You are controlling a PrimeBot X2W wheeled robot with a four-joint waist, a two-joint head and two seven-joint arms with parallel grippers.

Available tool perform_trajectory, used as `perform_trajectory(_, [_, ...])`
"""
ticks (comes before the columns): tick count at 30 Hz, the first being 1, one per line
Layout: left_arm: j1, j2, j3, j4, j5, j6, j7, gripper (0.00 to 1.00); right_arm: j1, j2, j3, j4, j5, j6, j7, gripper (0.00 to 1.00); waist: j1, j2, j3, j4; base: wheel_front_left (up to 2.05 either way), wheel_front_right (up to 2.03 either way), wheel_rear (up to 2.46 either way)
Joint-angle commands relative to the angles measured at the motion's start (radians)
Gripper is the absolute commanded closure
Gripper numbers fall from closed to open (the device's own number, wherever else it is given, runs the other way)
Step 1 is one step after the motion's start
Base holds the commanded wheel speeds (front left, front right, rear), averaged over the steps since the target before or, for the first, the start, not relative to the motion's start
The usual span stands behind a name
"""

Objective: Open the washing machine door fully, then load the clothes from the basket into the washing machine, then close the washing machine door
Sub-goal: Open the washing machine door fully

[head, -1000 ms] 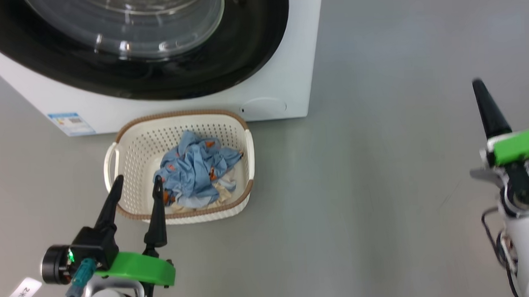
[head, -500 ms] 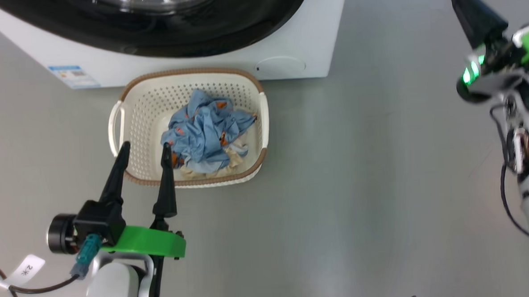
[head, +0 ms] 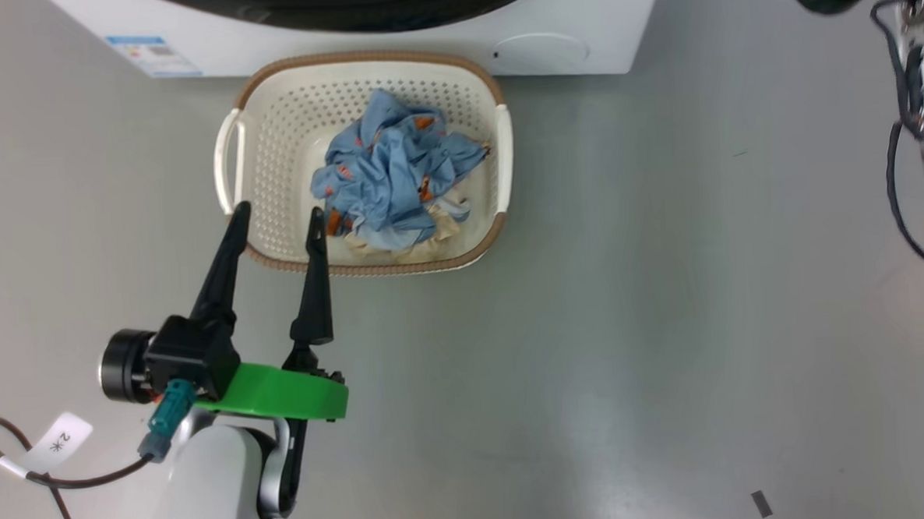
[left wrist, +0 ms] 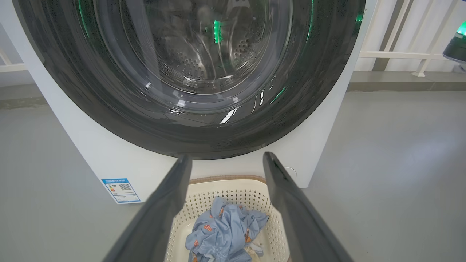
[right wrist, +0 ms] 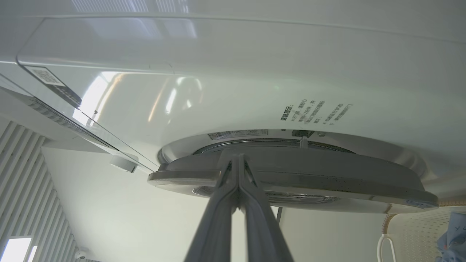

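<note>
Well, the basket [head: 270, 143] stands on the grey floor [head: 667, 321] just in front of the washing machine [head: 616, 26], its far brown rim close to the white front panel; from 3 o'clock round to 6 o'clock of it the floor lies wide and bare. The clothes [head: 392, 173] are heaped in the middle of the basket, light blue with orange prints over some cream cloth. The left end effector [head: 279, 210] is released, fingers spread with nothing between them, tips over the basket's near corner at 7 o'clock of the heap. The washing machine door [left wrist: 218, 120] shows a glossy black rim around bulging clear glass, with drum holes behind it. The right end effector [right wrist: 238, 156] is clenched, empty, its tips at the door's edge; whether they touch I cannot tell.
</note>
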Motion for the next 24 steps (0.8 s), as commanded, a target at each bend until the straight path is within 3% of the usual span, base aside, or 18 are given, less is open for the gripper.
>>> perform_trajectory(1, [-0.017, 0.02, 0.018, -0.036, -0.015, 0.014, -0.008, 0.0, -0.046, 0.022, 0.019, -0.004, -0.017, -0.001, 0.002, 1.0, -0.0001, -0.0001, 0.029, 0.031, 0.0, 0.0, 0.0])
perform_trajectory(24, [-0.06, 0.02, -0.062, -0.057, -0.072, 0.051, -0.008, 0.0, -0.326, 0.043, 0.095, 0.238, -0.115, -0.001, -0.043, 1.0, -0.0001, -0.0001, 0.102, 0.11, 0.0, 0.0, 0.0])
